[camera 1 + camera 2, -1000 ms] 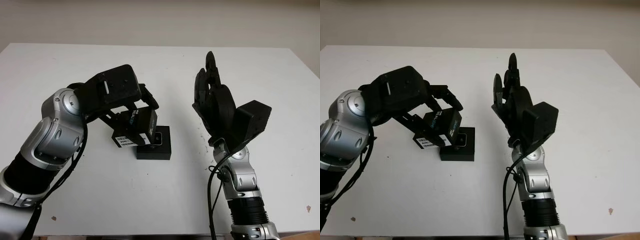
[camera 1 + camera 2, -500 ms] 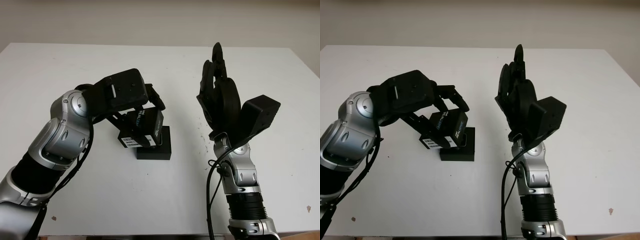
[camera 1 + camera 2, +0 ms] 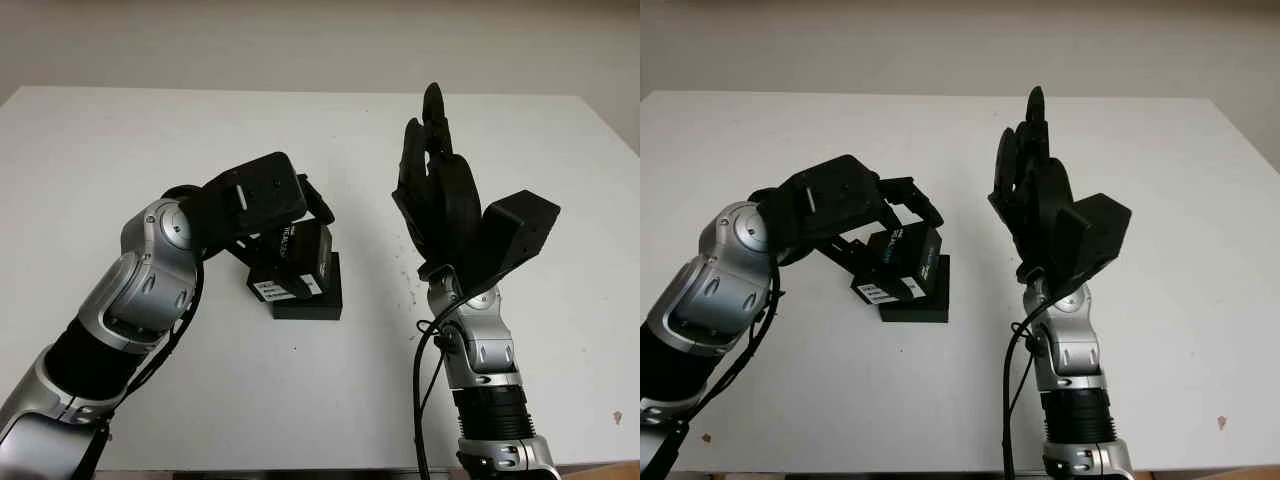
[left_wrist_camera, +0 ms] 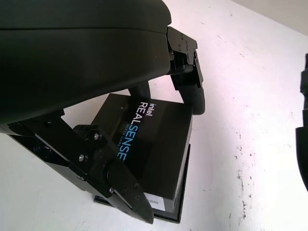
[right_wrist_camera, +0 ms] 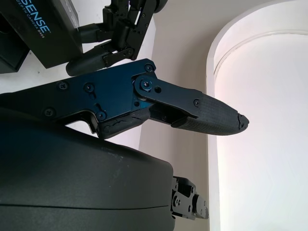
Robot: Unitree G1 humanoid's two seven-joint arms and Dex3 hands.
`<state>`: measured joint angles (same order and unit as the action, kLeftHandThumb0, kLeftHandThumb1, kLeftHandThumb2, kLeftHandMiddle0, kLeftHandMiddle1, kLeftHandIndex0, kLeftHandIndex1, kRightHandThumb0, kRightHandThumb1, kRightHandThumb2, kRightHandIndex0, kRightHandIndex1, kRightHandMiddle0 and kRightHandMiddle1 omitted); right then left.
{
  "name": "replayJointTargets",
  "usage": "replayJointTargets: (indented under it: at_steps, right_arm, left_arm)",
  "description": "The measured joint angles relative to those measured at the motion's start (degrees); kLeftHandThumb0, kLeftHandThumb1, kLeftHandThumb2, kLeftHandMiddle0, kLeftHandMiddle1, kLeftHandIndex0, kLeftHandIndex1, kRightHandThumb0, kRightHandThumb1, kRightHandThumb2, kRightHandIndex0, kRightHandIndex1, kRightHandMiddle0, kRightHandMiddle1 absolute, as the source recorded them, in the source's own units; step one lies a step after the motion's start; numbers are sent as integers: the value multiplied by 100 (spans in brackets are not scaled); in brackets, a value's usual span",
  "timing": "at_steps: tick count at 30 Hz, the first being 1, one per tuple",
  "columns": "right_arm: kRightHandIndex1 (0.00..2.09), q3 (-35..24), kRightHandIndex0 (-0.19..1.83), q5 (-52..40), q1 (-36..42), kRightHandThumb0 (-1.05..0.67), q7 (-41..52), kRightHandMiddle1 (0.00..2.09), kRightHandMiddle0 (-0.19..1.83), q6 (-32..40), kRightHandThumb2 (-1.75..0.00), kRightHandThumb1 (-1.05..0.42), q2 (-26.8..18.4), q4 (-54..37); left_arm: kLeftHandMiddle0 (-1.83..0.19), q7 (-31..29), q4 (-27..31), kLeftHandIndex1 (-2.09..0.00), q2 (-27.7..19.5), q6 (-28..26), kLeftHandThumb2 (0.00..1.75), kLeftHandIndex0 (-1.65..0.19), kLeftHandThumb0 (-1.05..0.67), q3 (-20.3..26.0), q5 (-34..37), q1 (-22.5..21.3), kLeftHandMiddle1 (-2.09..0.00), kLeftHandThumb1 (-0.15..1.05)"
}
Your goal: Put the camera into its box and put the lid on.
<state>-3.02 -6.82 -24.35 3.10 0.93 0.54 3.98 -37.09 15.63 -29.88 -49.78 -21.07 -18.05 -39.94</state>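
The left hand (image 3: 262, 200) grips the box lid (image 3: 298, 255), a black lid with "Intel REALSENSE" printed on its top face and a white label on its near side wall. One finger (image 4: 190, 86) wraps over the lid's far edge; another finger (image 4: 113, 185) presses the near edge. The lid sits tilted, held over the left part of the box base (image 3: 318, 296), which lies flat on the white worktop (image 3: 120, 140). The lid's lower edge appears close to the base; contact cannot be judged. The lid hides the box interior, so the camera's place cannot be told. The right hand (image 3: 437, 195) is raised upright above the worktop, to the right of the box and apart from it, released and holding nothing, palm turned toward the lid.
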Motion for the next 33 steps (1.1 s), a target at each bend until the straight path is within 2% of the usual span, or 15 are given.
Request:
replayJointTargets:
  at_steps: [11, 16, 25, 33]
  right_arm:
    - [0, 3, -19, 15, 3, -79, 41, 0, -19, -134, -67, -105, -2, 4]
    - [0, 6, -19, 22, 6, -79, 36, 0, -19, -134, -68, -105, -2, 6]
    - [0, 10, -19, 39, 22, -79, 25, 0, -19, -134, -68, -105, 2, 12]
    - [0, 29, -19, 50, 41, -80, 1, 0, -19, -139, -67, -105, 3, 19]
  left_arm:
    - [-37, -134, -101, -168, -32, -405, 5, -28, -9, -158, 1, -141, -169, 95]
    - [-45, -213, -120, -168, -68, -514, 5, -33, -11, -324, -2, -259, -167, 94]
    - [-35, -175, -121, -171, -50, -445, 5, -31, -11, -493, -6, -259, -170, 93]
    - [-32, 60, -122, -169, 103, -14, 5, -33, -15, -657, -166, -209, -169, 92]
